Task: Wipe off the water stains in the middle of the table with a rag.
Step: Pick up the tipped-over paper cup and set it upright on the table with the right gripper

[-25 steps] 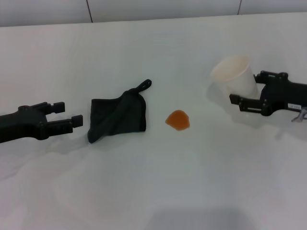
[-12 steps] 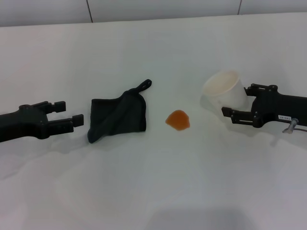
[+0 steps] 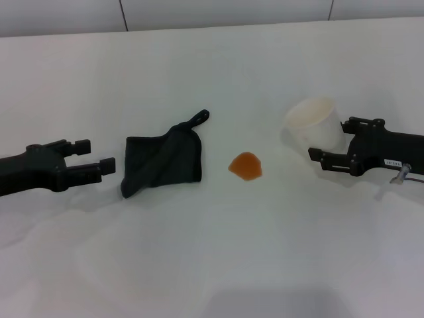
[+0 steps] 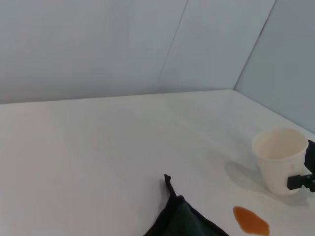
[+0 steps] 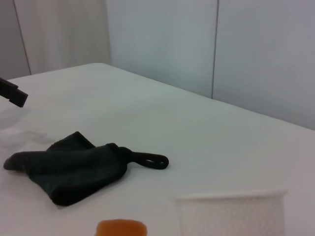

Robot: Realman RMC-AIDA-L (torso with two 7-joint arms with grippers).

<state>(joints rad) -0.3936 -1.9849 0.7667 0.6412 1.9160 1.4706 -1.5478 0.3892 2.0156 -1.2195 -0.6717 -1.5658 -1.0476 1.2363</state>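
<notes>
White table (image 3: pixel 218 252) is filling your head view: the rag (image 3: pixel 162 165) is lying crumpled left of centre, the orange stain (image 3: pixel 246 165) just right of it. Your left gripper (image 3: pixel 99 159) is sitting open and empty beside the rag; your right gripper (image 3: pixel 326 142) is gripping the cup (image 3: pixel 313 124). Your left wrist view is showing the cup's (image 4: pixel 280 160) inside, apparently empty. Your right wrist view is catching only its rim (image 5: pixel 231 197).

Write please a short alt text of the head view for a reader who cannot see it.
On the white table, an orange stain lies between a dark rag and a white cup. The open left gripper rests beside the rag; the right gripper holds the cup.
</notes>
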